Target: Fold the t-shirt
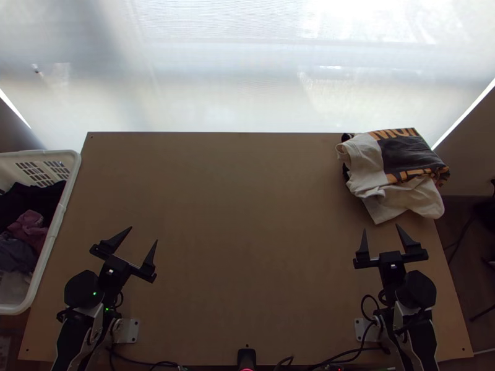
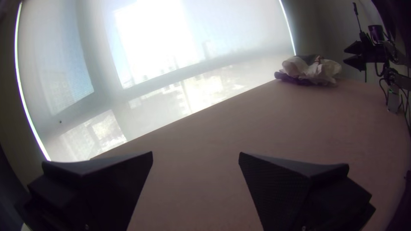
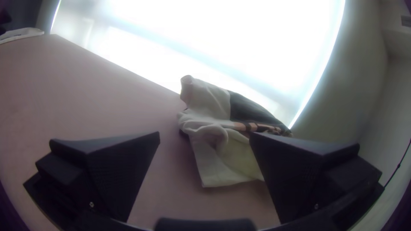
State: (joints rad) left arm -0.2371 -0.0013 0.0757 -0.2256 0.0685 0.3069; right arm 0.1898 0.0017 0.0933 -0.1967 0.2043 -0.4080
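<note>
At the frame's upper right, a t-shirt (image 1: 365,162) lay in a loose heap

Pale cloth, a dark panel (image 1: 405,153) and orange lettering showed on the shirt, which sat bunched and partly doubled over at the far right corner of the wooden table (image 1: 247,216). A pale flap (image 3: 222,171) spread from its near side, and a dark strip of cloth (image 2: 295,80) showed under it; whether that belonged to the same garment could not be told.

At the lower right, the right gripper (image 1: 380,227) stood with its fingers spread and nothing between them, near the flap but apart from it. At the lower left, the left gripper (image 1: 144,234) was likewise parted and held nothing, well apart from the shirt. A white basket (image 1: 54,232) of clothes stood at the left edge.

The step in hand looked to be fetching the shirt, with folding yet to be done. Good work called for the right gripper to go low, pinch the flap shallowly and draw the shirt slowly toward the middle, where both arms could share it. A deep grab risked bringing the dark cloth along or tightening the creases. The soft layers would likely slide and twist, so shoulders and hem were best found and smoothed flat before any fold.
</note>
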